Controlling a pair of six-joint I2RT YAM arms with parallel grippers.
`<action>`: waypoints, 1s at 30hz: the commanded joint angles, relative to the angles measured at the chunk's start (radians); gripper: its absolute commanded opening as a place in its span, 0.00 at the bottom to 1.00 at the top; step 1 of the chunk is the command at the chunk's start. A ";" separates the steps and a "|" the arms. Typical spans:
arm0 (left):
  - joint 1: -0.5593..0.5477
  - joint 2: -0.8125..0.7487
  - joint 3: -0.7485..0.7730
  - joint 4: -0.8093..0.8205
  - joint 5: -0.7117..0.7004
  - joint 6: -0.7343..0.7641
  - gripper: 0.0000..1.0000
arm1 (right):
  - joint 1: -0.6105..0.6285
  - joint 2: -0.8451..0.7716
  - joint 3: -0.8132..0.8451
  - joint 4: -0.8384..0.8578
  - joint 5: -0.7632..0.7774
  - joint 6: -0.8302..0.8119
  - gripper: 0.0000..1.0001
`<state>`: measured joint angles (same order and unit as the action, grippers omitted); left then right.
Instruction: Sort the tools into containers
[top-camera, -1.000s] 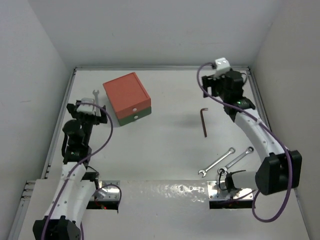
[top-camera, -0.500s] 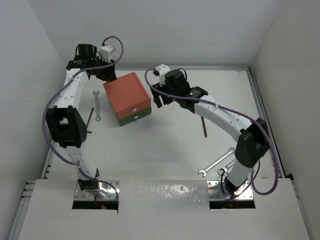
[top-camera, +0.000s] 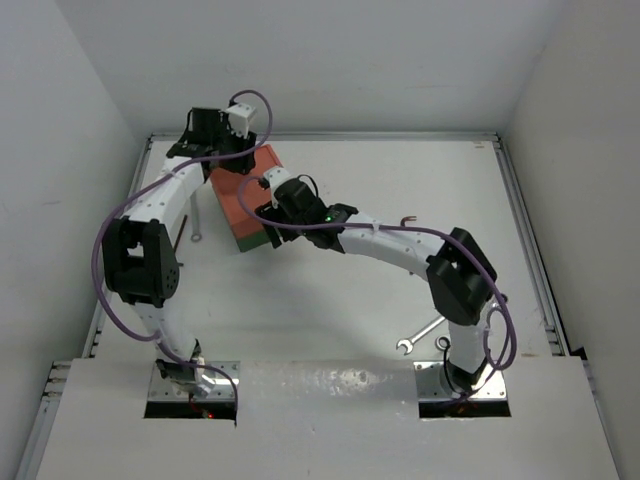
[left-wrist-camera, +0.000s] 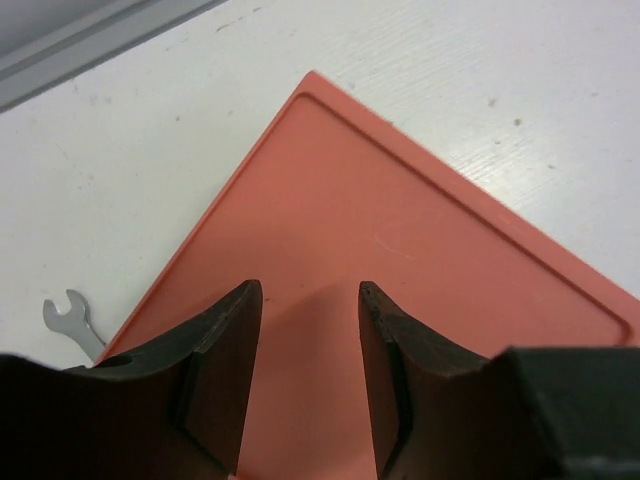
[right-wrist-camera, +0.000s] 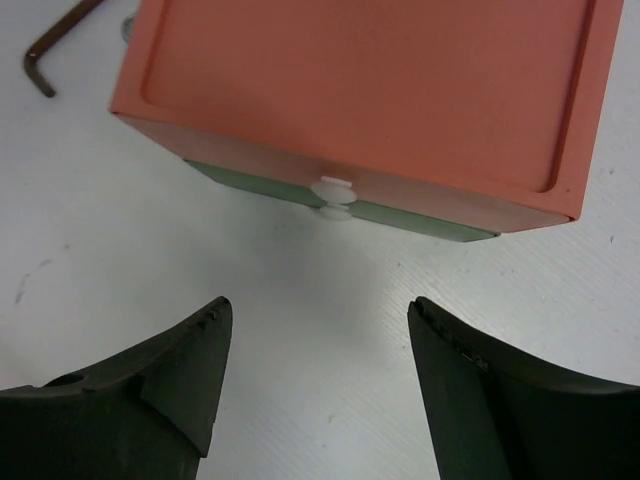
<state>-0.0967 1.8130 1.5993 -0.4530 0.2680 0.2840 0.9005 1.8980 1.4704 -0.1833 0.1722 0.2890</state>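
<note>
Both end effectors hold nothing. The left end effector (left-wrist-camera: 307, 292) has its fingers partly spread and hangs right over the flat top of the box (right-wrist-camera: 350, 80). The right end effector (right-wrist-camera: 320, 308) has its fingers spread wide and faces the front of the box.

I think the box could slide on the counter (right-wrist-camera: 120, 230) if the right one tugs a knob while the left one is not pressing down. The two white knobs sit one right above the other, so wide fingers could catch both, or the wrong one.

Straight ahead of the right end effector are the orange-red drawer (right-wrist-camera: 250, 156) and, under it, the green drawer (right-wrist-camera: 420, 222), both shut. The upper knob (right-wrist-camera: 331, 188) and lower knob (right-wrist-camera: 336, 211) sit ahead of the middle of its gap, not touching it. A little silver wrench (left-wrist-camera: 65, 315) lies just beside one finger of the left end effector, off the edge of the box. A thin brown hex key (right-wrist-camera: 60, 30) lies ahead of the right one, off to the side past the box's corner.
</note>
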 joint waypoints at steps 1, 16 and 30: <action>0.008 -0.024 -0.064 0.117 -0.090 -0.031 0.41 | 0.000 0.045 0.068 0.068 0.088 0.016 0.68; 0.005 0.011 -0.122 0.181 -0.113 -0.106 0.32 | 0.005 0.133 0.105 0.166 0.130 0.022 0.53; -0.014 0.023 -0.150 0.204 -0.093 -0.132 0.30 | 0.052 0.159 0.077 0.220 0.262 0.048 0.44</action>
<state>-0.0998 1.8175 1.4563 -0.2733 0.1677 0.1730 0.9394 2.0708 1.5536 -0.0296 0.3683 0.3161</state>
